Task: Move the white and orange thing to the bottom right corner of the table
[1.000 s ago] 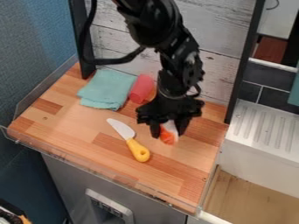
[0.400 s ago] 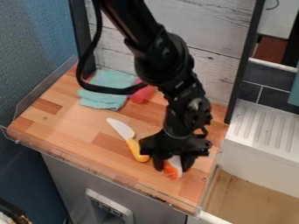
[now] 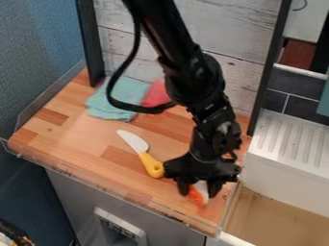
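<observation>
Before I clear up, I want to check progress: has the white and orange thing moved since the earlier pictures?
Yes. The white and orange thing has moved down and right, now nearer the table's bottom right corner, held in the gripper.

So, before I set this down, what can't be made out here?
Camera view:
- Top of the white and orange thing: behind the hand.
- Whether its underside touches the table: faces away.
- Part of the red thing: behind the cable.
- The arm's base: beyond the top edge.
</observation>
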`<action>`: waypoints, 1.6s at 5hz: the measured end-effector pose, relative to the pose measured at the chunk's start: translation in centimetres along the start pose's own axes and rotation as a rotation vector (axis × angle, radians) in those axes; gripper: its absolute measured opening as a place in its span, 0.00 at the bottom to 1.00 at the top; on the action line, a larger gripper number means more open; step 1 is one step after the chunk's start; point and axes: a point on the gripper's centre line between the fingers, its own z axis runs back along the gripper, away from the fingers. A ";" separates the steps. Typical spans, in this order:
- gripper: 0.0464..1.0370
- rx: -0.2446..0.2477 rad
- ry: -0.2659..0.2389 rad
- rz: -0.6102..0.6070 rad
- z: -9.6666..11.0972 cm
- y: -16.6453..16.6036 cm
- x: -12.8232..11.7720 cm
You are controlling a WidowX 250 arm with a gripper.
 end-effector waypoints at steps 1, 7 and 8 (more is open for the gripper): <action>0.63 0.019 0.012 -0.003 -0.8 0.2 -0.1; 0.96 -0.104 -0.122 0.056 5.9 1.3 3.3; 0.96 -0.137 -0.129 0.094 5.5 2.6 3.4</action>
